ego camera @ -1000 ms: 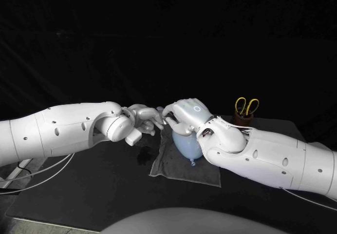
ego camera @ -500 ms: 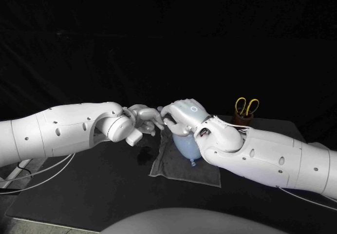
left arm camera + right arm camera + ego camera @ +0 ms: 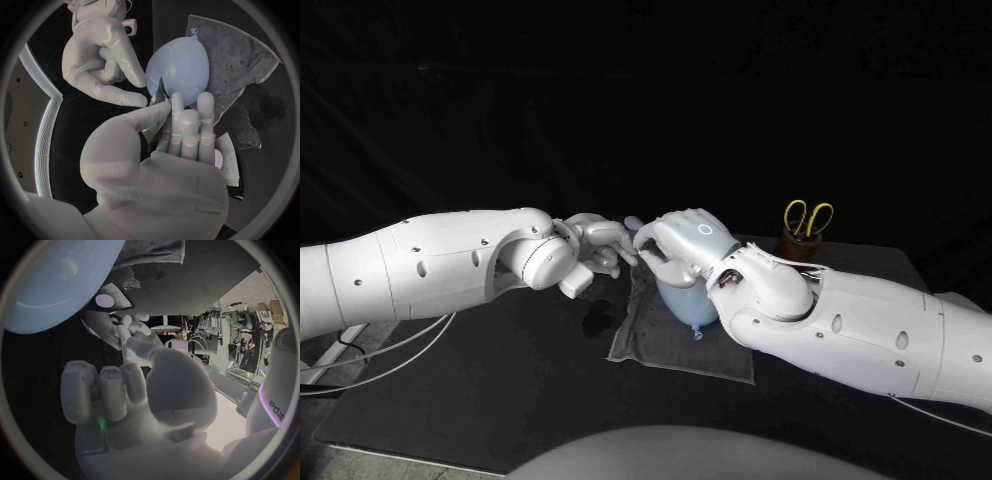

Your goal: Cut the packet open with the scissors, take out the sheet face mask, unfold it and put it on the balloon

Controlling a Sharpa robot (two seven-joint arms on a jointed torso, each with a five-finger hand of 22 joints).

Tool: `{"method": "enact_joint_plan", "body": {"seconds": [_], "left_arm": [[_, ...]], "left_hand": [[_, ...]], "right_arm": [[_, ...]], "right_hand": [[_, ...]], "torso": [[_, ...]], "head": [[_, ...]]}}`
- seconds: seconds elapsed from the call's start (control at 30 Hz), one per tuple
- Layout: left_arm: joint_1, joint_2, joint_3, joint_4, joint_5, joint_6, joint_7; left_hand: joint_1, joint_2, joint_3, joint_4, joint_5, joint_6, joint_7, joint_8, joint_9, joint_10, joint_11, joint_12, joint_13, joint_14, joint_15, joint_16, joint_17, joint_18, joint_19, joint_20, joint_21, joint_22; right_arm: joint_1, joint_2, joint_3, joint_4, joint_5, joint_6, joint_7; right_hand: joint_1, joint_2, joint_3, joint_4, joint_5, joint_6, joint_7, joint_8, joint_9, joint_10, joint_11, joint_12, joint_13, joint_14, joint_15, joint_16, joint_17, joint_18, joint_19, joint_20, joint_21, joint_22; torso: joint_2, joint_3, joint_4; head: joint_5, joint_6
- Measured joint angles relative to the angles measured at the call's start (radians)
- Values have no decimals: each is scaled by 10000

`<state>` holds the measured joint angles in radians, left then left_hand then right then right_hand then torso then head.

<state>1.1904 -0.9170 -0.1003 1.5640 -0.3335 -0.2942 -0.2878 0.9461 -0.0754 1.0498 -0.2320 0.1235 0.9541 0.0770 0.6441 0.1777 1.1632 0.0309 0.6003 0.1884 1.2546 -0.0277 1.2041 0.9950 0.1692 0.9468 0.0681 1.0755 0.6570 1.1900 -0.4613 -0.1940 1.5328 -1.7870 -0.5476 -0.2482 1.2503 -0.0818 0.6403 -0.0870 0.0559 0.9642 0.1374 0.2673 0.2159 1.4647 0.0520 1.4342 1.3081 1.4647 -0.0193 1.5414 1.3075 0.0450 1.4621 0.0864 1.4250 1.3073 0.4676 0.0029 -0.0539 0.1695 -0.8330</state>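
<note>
Right hand shifted, balloon apparently just beneath

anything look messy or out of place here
Mostly tidy. The grey cloth under the balloon lies skewed and rumpled, and a crinkled shiny scrap sits by its edge, perhaps the packet's cut strip.

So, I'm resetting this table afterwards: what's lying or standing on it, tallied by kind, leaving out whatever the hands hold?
Balloon: 1
Grey towel: 1
Scissors: 1
Brown holder: 1
Packet: 1
Crinkled scrap: 1
Total: 6
</note>
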Motion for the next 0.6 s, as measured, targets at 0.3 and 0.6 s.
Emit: {"method": "enact_joint_plan", "body": {"seconds": [0.3, 0.6], "left_arm": [[0, -1, 0, -29, -12, 10, 1], [0, 7, -1, -35, -19, 24, 2]], "left_hand": [[0, 0, 0, 0, -6, 0, 0, 0, 0, -2, 2, 0, -1, -22, -22, 0, -3, -3, 0, 0, 0, -1], [0, -1, 0, 0, -15, 0, 0, 1, 0, -17, 17, 0, -3, -22, -21, 0, -5, -4, 0, 0, -1, -3]], "right_arm": [[-15, -287, 0, 257, -21, -1, -105], [-67, -134, -1, 202, -24, 91, -152]], "right_hand": [[0, 0, 0, 0, 0, 80, 15, -1, -1, -1, -2, 0, -4, 0, 0, 30, -2, 0, -2, 0, 0, 4], [0, 0, 0, 1, 1, 86, 10, -2, -1, -17, -17, -1, -8, -1, 1, 29, 4, 0, -4, 0, 0, 8]], "torso": [[-1, 8, -7], [-6, 1, 11]], "head": [[-18, 12], [-47, 7]]}}
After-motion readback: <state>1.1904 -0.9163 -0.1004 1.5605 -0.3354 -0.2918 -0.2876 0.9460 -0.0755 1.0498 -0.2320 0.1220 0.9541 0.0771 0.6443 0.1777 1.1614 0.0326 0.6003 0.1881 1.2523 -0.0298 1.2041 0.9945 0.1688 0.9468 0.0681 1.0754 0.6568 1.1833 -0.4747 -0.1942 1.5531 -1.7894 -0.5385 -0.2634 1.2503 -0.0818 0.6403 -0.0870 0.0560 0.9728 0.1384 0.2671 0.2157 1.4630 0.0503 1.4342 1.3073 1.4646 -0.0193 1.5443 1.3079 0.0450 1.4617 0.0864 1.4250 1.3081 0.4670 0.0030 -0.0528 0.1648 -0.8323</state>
